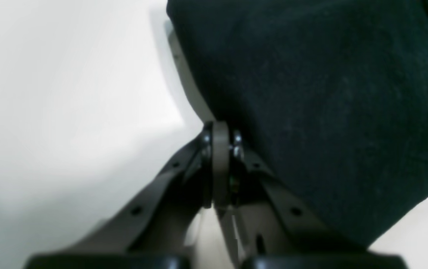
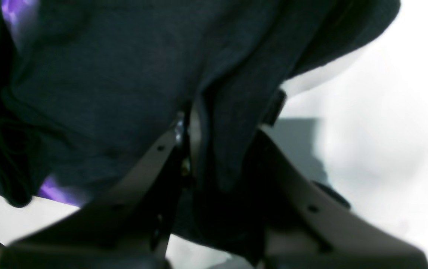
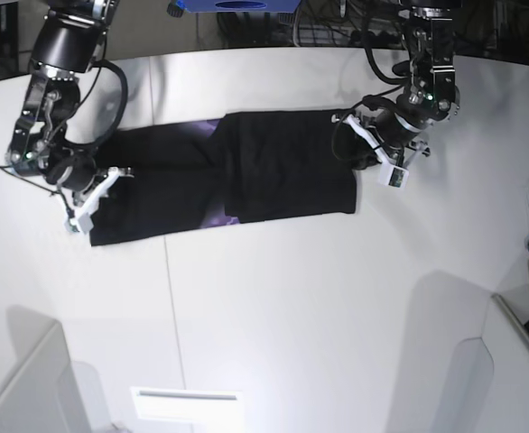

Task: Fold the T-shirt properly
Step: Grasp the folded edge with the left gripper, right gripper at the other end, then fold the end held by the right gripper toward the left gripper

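T-shirt (image 3: pixel 246 176) edges in both closed claws

**Robotics lab bench**

Looks like a lab: broad white table (image 3: pixel 273 298) filling the frame, two black robot arms mounted at upper left and upper right, tangled cables (image 3: pixel 337 27) along the top edge behind a blue fixture (image 3: pixel 237 5).

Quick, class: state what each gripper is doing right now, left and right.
Left gripper: closed, pinching the edge of the T-shirt.
Right gripper: closed on a fold of the T-shirt.
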Controlling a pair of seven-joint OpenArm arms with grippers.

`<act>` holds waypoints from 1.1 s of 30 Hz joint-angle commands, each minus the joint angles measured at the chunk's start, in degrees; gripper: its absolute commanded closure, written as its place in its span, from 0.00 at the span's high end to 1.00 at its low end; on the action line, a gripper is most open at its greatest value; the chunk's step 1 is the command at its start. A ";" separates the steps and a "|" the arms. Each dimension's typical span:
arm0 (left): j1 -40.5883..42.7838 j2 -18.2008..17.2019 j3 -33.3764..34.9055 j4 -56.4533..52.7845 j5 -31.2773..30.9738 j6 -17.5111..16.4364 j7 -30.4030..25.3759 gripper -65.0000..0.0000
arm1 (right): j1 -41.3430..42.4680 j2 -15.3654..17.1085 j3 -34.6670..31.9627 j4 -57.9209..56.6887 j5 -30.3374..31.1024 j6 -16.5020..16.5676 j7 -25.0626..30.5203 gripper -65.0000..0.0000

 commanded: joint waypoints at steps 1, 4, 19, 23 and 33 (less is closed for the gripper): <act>-0.78 0.32 0.51 0.30 0.43 0.29 0.76 0.00 | 0.39 0.79 -0.15 1.96 0.64 -0.79 0.93 0.00; -0.96 0.49 2.54 0.30 0.43 0.29 0.76 0.00 | -0.23 0.70 -0.42 5.56 0.64 -2.73 0.84 0.00; 0.10 0.32 -4.06 5.05 0.34 0.11 1.02 0.00 | -4.62 0.61 -11.58 20.24 0.90 -14.51 1.10 0.00; 2.29 -2.14 -8.19 6.90 -0.18 0.02 1.02 0.00 | -4.62 0.61 -15.36 23.32 0.90 -18.46 0.84 0.00; 4.84 -4.52 -8.37 6.46 0.34 0.02 0.67 0.00 | -4.62 -0.44 -24.59 26.48 0.99 -26.64 1.01 0.00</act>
